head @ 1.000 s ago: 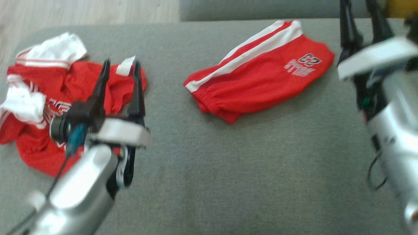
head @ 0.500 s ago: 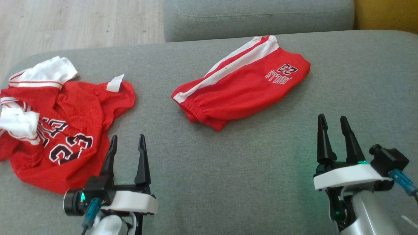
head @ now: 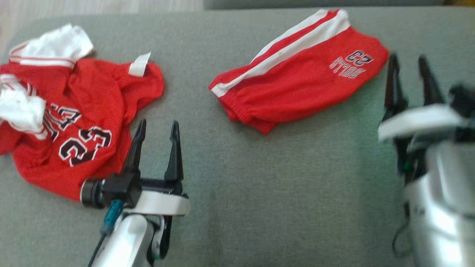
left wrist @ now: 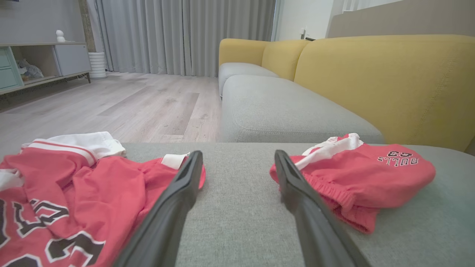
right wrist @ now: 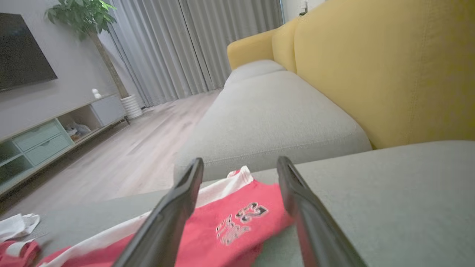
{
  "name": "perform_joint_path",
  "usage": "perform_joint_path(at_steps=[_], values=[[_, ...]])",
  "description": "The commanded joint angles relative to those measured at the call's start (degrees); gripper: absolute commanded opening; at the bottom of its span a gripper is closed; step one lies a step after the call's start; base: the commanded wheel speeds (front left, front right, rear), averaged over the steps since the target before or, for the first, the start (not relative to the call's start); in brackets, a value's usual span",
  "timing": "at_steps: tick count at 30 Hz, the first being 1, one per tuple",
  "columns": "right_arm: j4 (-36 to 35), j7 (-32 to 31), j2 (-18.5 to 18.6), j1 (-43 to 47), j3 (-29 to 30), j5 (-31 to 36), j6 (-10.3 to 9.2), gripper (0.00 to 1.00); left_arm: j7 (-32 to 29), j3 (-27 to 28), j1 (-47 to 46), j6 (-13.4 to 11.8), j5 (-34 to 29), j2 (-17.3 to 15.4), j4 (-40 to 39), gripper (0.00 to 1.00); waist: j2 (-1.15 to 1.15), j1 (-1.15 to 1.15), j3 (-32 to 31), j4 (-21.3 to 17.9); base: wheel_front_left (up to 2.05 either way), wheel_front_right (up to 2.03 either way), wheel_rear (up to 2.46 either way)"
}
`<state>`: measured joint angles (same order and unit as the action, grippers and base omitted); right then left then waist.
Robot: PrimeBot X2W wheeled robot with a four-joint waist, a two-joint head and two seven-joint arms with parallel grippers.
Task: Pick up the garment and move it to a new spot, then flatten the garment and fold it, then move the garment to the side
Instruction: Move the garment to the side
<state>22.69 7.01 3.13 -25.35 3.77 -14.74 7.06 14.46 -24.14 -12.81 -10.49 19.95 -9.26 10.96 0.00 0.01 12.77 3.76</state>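
Note:
A crumpled red jersey (head: 85,111) with white sleeves and black numbers lies at the left of the grey sofa seat (head: 259,204). Red shorts (head: 297,85) with white side stripes lie folded at the centre right. My left gripper (head: 159,124) is open above the seat, just right of the jersey's lower edge, touching nothing. In the left wrist view its fingertips (left wrist: 238,155) frame bare cushion between the jersey (left wrist: 92,193) and the shorts (left wrist: 363,178). My right gripper (head: 408,59) is open beside the shorts' right end. The right wrist view shows the shorts (right wrist: 230,226) between and beyond its open fingers (right wrist: 240,161).
A yellow sofa backrest (left wrist: 389,81) rises at the far right. A second grey seat cushion (left wrist: 278,111) adjoins the far edge. Wooden floor (left wrist: 130,107) lies past the left rim, with a low cabinet (right wrist: 44,137) against the wall.
The head view has shifted. Compared with half a second ago, my right gripper stands farther forward, level with the shorts' right end. Both grippers stay open; the garments lie as before.

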Motion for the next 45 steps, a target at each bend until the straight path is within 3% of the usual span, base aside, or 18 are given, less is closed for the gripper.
perform_joint_path(at_steps=[1,8,14,23,30,31,32,38,45], values=[[-0.92,-0.90,-0.24,-3.16,-0.63,0.81,0.43,1.00,0.53,2.34,-2.27,0.31,-0.67,-0.20,-1.77,1.00,0.00,-0.01,2.65,1.99,0.00,0.00,0.00],[14.61,-10.88,0.15,-19.10,10.20,6.63,0.43,1.00,0.53,2.65,-5.32,2.84,-2.72,2.03,-1.54,1.00,0.00,-0.01,6.58,5.74,0.00,0.00,0.00],[26.92,-15.43,4.24,-27.50,16.04,12.64,0.43,1.00,0.53,2.46,-7.15,4.16,-3.95,3.59,-0.94,1.00,0.00,-0.01,9.36,8.71,0.00,0.00,0.00],[37.58,-17.92,8.47,-33.96,17.29,20.52,0.43,1.00,0.53,2.74,-8.30,5.41,-5.17,4.90,-0.79,1.00,0.00,-0.01,12.02,10.62,0.00,0.00,0.00],[43.00,-18.97,9.40,-36.40,15.97,23.17,0.43,1.00,0.53,3.02,-8.95,5.80,-5.90,5.41,-0.60,1.00,0.00,-0.01,12.71,10.60,0.00,0.00,0.00],[43.86,-19.24,9.32,-36.65,15.75,23.02,0.43,0.60,0.53,3.08,-8.98,5.81,-6.00,5.45,-0.63,1.00,0.00,-0.01,12.79,10.49,0.00,0.00,0.00],[45.46,-19.50,9.09,-37.08,14.84,22.60,0.43,0.00,0.53,3.20,-8.99,5.84,-6.22,5.52,-0.66,1.00,0.00,-0.01,12.87,10.18,0.00,0.00,0.00],[47.48,-18.13,9.96,-37.57,13.02,20.49,0.43,0.00,0.53,3.72,-8.76,6.07,-6.70,5.53,-0.39,1.00,0.00,-0.01,12.10,8.82,0.00,0.00,0.00],[48.56,-15.12,14.27,-35.47,11.53,17.09,0.43,0.00,0.53,4.69,-7.70,6.41,-7.19,5.45,-0.09,1.00,0.00,-0.01,8.87,5.89,0.00,0.00,0.00]])
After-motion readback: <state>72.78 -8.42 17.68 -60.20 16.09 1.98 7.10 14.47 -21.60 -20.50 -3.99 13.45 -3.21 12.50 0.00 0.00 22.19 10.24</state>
